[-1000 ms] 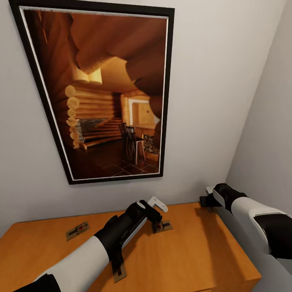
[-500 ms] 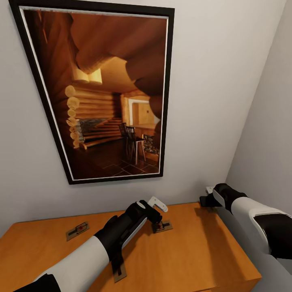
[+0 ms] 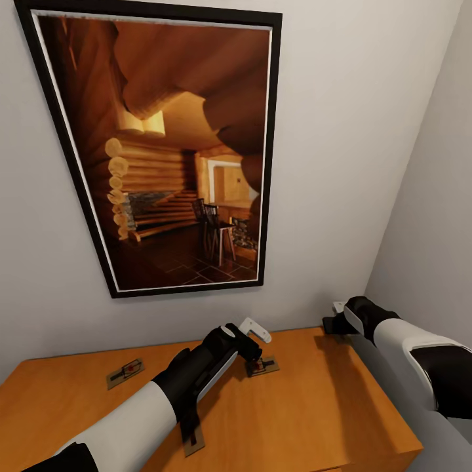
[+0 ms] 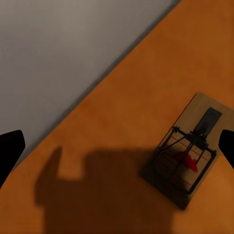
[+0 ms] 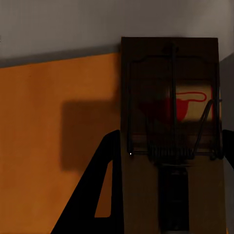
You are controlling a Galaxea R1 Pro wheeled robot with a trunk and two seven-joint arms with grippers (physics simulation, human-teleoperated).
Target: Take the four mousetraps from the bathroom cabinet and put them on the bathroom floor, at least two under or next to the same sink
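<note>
Your left gripper, fingers spread, hovers over a tan mousetrap on the orange-brown wooden cabinet. Your right gripper is clamped on another trap beside the grey side wall. A large black-framed picture hangs behind.

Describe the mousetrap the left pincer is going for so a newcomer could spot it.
Start at the big framed cabin picture, then drop to the orange cabinet top. The mousetrap lies near the wall under the picture's right corner, right beneath the left pincer, unlike the lone trap far left.

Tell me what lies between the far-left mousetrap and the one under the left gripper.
In the head view, bare cabinet top runs from the far-left mousetrap toward the central mousetrap; the left arm crosses the nearer end of that stretch.
</note>
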